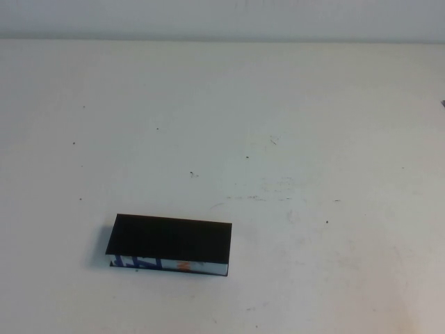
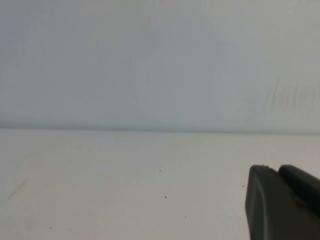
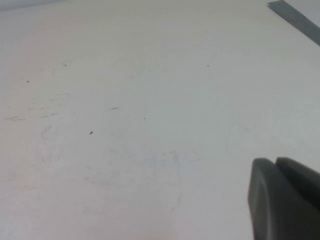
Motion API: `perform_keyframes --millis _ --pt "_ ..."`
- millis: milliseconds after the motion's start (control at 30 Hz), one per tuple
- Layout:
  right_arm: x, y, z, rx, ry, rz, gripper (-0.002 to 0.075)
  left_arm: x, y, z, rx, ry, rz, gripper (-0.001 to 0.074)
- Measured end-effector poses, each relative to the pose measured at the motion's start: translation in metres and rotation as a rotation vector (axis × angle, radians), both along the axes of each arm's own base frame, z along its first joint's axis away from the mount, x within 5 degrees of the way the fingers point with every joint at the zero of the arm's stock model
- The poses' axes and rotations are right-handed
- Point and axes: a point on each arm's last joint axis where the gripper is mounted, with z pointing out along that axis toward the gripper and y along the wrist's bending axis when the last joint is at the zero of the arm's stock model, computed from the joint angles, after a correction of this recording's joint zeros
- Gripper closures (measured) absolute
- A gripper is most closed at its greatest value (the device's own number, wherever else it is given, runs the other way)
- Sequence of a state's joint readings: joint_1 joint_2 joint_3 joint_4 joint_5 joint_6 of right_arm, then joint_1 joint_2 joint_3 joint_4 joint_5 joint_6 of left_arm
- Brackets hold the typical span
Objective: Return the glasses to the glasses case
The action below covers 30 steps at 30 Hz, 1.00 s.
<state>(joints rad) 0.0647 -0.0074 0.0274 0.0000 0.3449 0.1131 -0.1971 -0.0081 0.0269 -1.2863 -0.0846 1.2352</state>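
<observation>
Glasses case (image 1: 169,245) sits shut, front-left on the tabletop (image 1: 292,139) in the high view. Left wrist view: left hand (image 2: 282,202) over bare tabletop, its grip closed and empty. Right wrist view: right hand (image 3: 282,197) clenched, holding nothing, above scuffed surface.

Matte black end effector fingers (image 3: 280,200)
</observation>
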Motion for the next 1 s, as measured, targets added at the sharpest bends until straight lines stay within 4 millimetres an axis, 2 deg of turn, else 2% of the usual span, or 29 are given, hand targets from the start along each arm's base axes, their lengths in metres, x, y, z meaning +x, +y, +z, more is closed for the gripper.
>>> perform_keyframes --millis 267,533,867,1000 --pt "0.0 0.0 0.0 0.0 0.0 0.0 0.0739 0.0 0.0 0.0 0.011 -0.003 0.005 0.0735" --pt "0.0 0.0 0.0 0.0 0.0 0.0 0.0739 -0.001 -0.004 0.0 0.22 -0.028 0.0 0.0735" --pt "0.0 0.0 0.0 0.0 0.0 0.0 0.0739 -0.003 -0.001 -0.031 0.211 0.319 0.003 0.0735" --pt "0.0 0.0 0.0 0.0 0.0 0.0 0.0739 -0.004 -0.001 -0.034 0.2 0.361 0.001 0.0735"
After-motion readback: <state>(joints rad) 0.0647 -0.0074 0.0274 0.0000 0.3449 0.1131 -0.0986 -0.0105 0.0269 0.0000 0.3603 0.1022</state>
